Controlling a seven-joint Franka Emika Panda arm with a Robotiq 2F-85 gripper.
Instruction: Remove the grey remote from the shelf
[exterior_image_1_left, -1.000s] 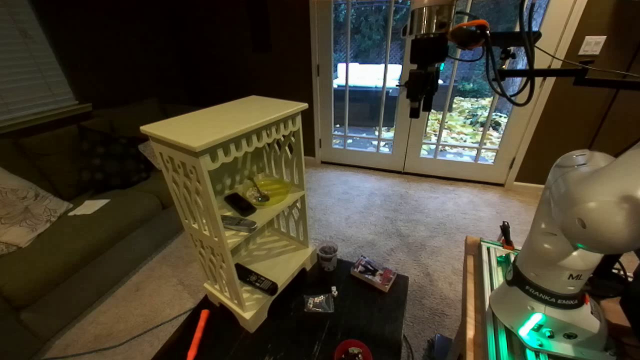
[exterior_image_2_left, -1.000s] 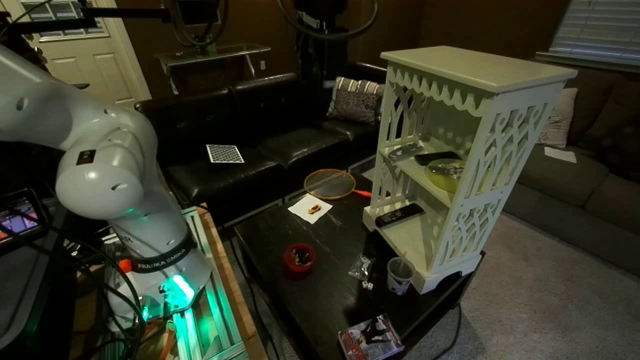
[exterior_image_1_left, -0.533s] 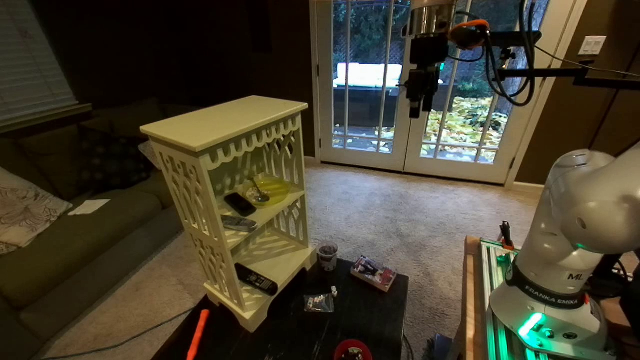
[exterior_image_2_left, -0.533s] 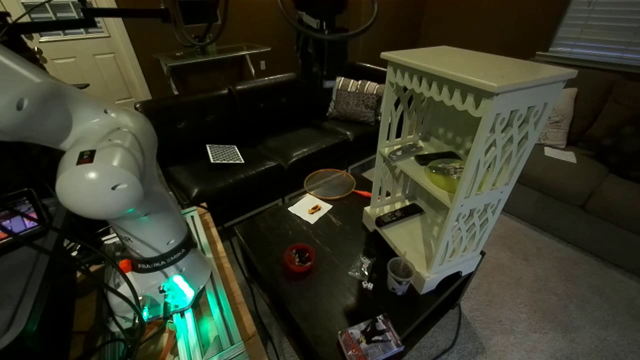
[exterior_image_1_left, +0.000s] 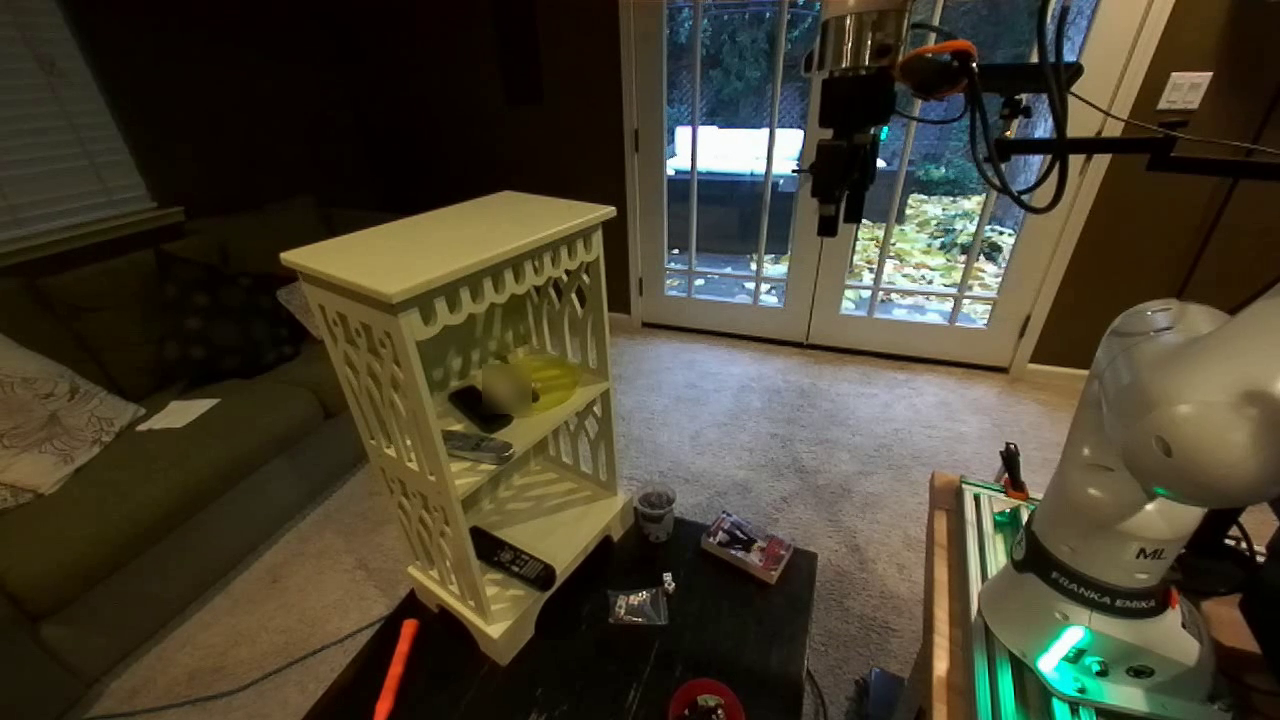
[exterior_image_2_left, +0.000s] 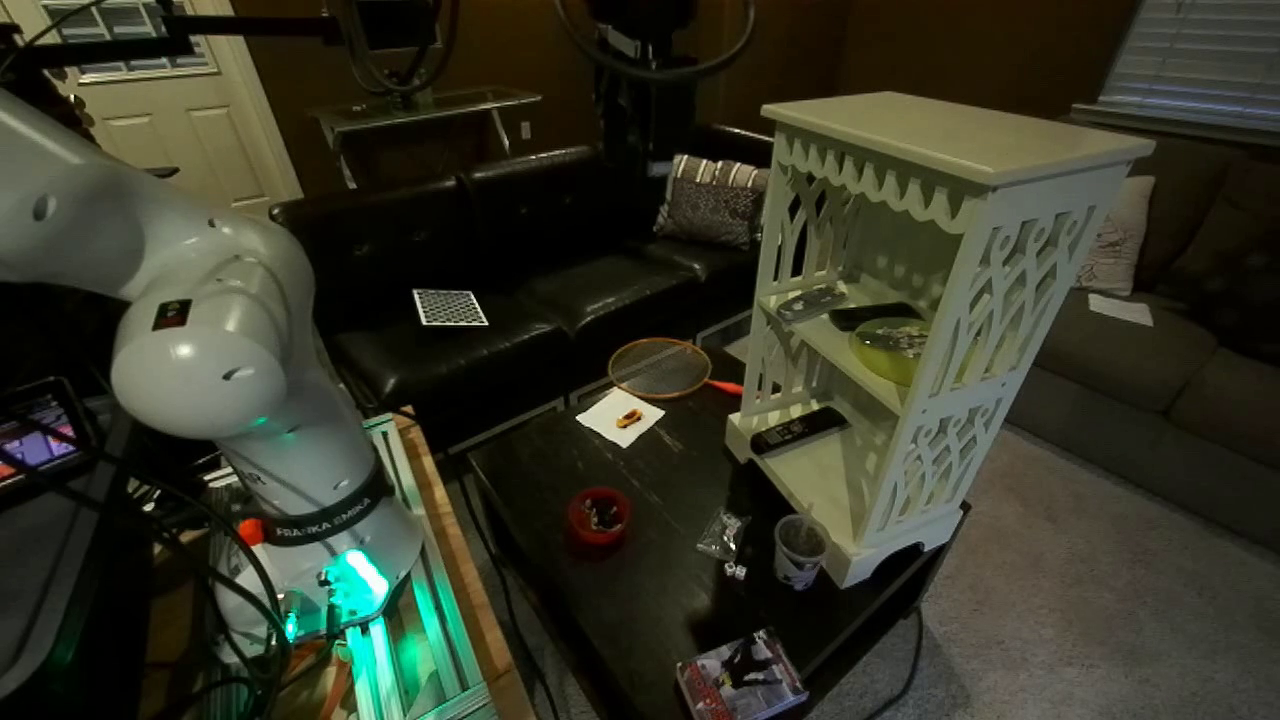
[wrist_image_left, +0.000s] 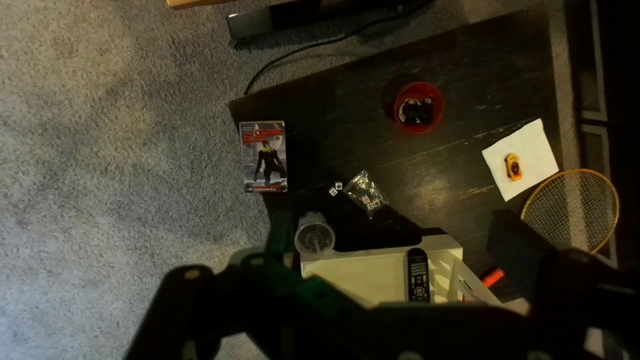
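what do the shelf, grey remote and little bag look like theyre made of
Shelf: probably painted wood, cream-white, fairly smooth; the cut-out lattice sides suggest it, though no clear grain shows.
Grey remote: likely hard plastic, satin-looking, going by its rounded case; too small to be sure.
Little bag: thin, glossy clear plastic; it glints and small cubes show through.

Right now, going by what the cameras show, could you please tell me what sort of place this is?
Most likely a living room in someone's home: there is a dark sofa, a low black table near it, and a carpeted floor.
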